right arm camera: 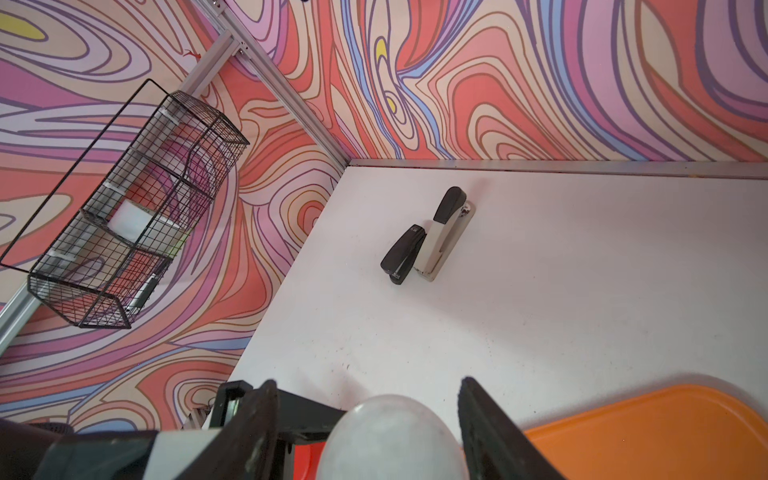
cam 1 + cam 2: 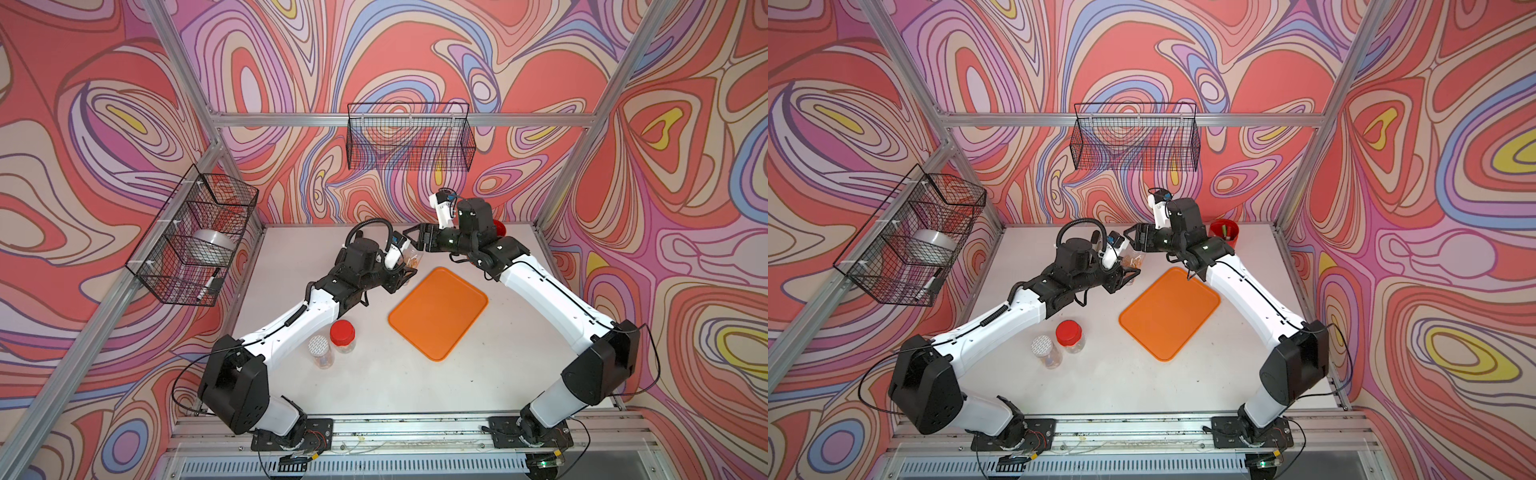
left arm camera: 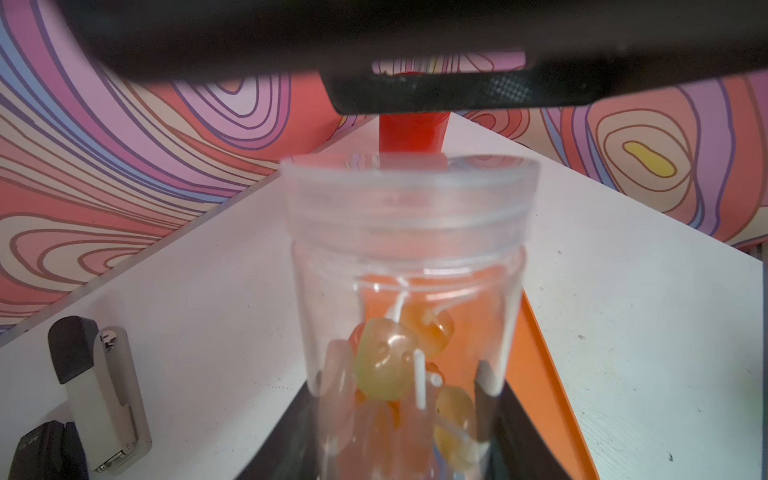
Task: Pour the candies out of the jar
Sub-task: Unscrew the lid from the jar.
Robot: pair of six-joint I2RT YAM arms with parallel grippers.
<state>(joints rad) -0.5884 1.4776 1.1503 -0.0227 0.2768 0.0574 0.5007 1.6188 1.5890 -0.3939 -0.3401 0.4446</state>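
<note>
In both top views the left gripper [image 2: 404, 274] is clamped on the clear jar [image 2: 412, 259], which is held upright in the air at the orange tray's [image 2: 438, 313] 11 o'clock. A red-lidded jar [image 2: 343, 332] and a white-topped jar [image 2: 320, 347] stand at its 8 o'clock.

Left wrist view: the lollipop candies [image 3: 386, 361] sit low inside the jar, not yet poured.

Right wrist view: the right gripper [image 1: 368, 384] has its jaws parted about a pale round shape that I cannot identify.

The next move is probably to close the right gripper on the jar's lid and unscrew it.

Bare tabletop [image 2: 415, 386] in front of the orange tray [image 2: 438, 313] lies open. Behind the tray the left tool [image 2: 406, 274], gripping the jar [image 2: 413, 257], and the spread right tool [image 2: 410, 240] crowd together. Two capped jars [image 2: 343, 332] stand beside the left arm [image 2: 291, 320]; staplers [image 1: 442, 239] block the far left corner.
</note>
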